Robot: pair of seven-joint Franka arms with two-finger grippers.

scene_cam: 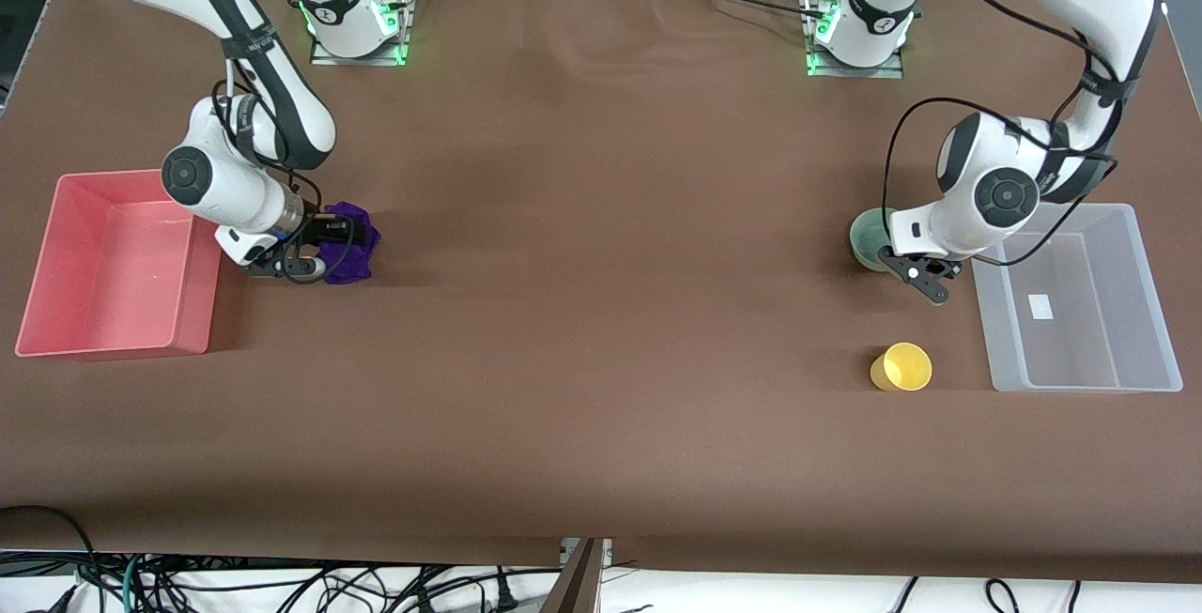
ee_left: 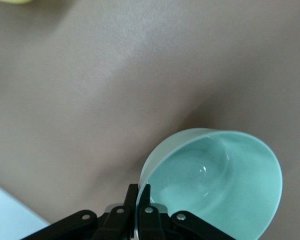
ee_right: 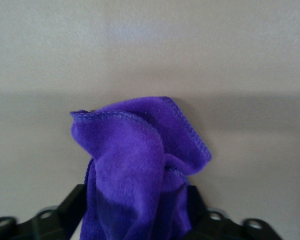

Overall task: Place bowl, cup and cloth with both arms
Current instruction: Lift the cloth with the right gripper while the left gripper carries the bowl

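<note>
My left gripper [scene_cam: 890,258] is shut on the rim of the pale mint-green bowl [scene_cam: 866,236], next to the clear bin. In the left wrist view its fingers [ee_left: 131,196] pinch the rim and the bowl [ee_left: 215,185] hangs tilted over the brown table. My right gripper [scene_cam: 329,239] is closing on the purple cloth [scene_cam: 355,247], low over the table beside the pink bin. In the right wrist view the cloth [ee_right: 135,155] is bunched between the jaws and the fingertips show on either side. The yellow cup [scene_cam: 901,367] sits on the table, nearer to the front camera than the bowl.
A pink bin [scene_cam: 38,284] stands at the right arm's end of the table. A clear plastic bin [scene_cam: 1150,313] stands at the left arm's end, beside the cup and bowl; its corner shows in the left wrist view [ee_left: 5,217]. The brown table [scene_cam: 601,313] spreads between them.
</note>
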